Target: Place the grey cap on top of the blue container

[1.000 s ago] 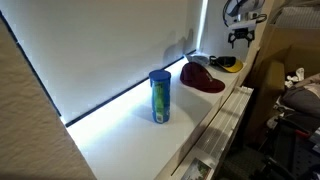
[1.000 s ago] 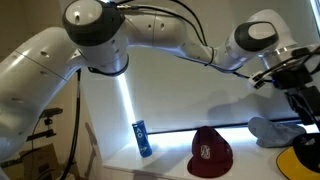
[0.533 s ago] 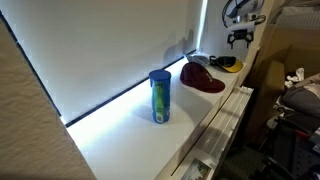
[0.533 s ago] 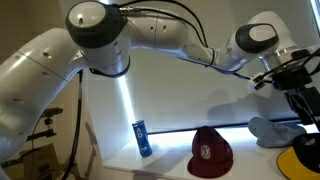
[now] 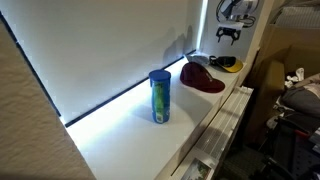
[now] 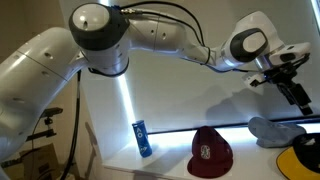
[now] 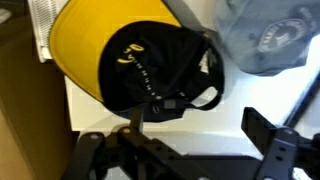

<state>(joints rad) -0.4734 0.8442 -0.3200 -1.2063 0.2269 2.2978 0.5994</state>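
Observation:
The grey cap (image 6: 272,131) lies on the white ledge near its far end; the wrist view shows the grey cap (image 7: 265,35) at the top right. The blue container (image 5: 160,97) stands upright mid-ledge, also seen as the blue container (image 6: 143,138), and is out of the wrist view. My gripper (image 5: 228,33) hangs in the air above the caps, well apart from the container. In the wrist view the gripper (image 7: 185,150) is open, with nothing between its fingers (image 7: 268,135).
A dark red cap (image 5: 202,78) lies between the container and the grey cap, seen again as the dark red cap (image 6: 211,152). A yellow-and-black cap (image 7: 130,55) lies beside the grey one. The ledge (image 5: 120,130) runs along a white wall; clutter sits beyond its front edge.
The gripper has risen a little and shifted sideways above the caps. Its jaws stay open. The caps and the container have not moved.

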